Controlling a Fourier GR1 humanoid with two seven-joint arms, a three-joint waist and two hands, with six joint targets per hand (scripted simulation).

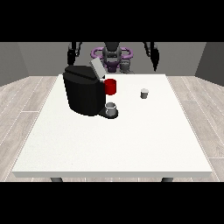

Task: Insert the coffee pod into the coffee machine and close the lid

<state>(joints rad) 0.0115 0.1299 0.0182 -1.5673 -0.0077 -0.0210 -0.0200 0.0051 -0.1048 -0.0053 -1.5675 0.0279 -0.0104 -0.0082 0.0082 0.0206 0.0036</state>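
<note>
Grey and squat, the coffee pod (144,93) stands upright near the worktop's (131,144) far edge, right of the black coffee machine (84,89) with its lid (97,68) raised, nearer the hand at the view's right (155,57), whose fingers cannot be made out.

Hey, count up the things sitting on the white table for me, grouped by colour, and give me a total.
Black: 1, the coffee machine with its lid raised
Grey: 2, the grey cup on the machine's base and the small coffee pod standing apart
Total: 3
</note>
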